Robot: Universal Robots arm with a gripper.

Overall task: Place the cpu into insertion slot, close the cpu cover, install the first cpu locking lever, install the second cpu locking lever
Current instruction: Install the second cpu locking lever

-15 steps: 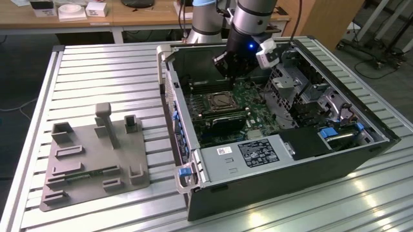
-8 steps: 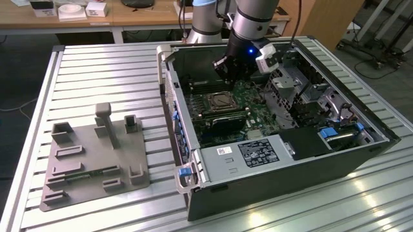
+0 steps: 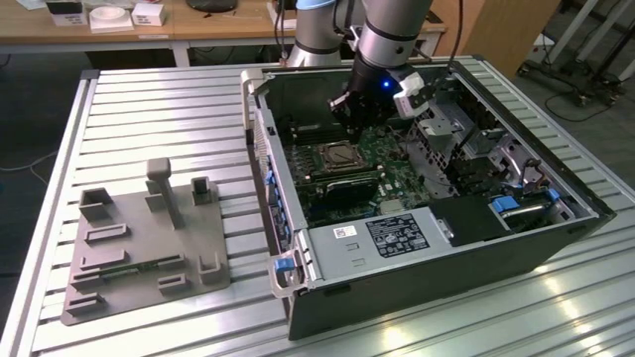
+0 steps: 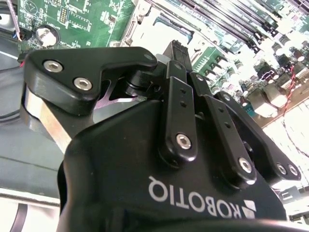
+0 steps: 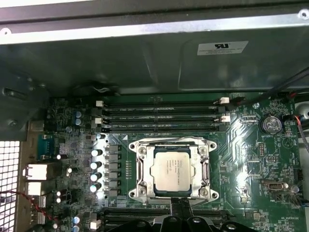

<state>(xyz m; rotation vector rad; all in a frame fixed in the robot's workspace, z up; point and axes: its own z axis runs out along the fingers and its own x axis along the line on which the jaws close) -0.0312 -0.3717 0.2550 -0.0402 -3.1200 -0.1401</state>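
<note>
Sitting flat in the insertion slot (image 5: 172,169), the cpu (image 5: 171,168) is seen with the cpu cover (image 5: 141,166) shut around it — the gripper (image 5: 182,209) hangs just beside, fingers (image 4: 179,92) pressed together, nothing held.

In the second wrist view the gripper (image 4: 175,50) body hides most of the insertion slot (image 4: 159,29) (washed out by glare), and in the first wrist view the picture's edge cuts off its fingertips (image 5: 181,212).
</note>
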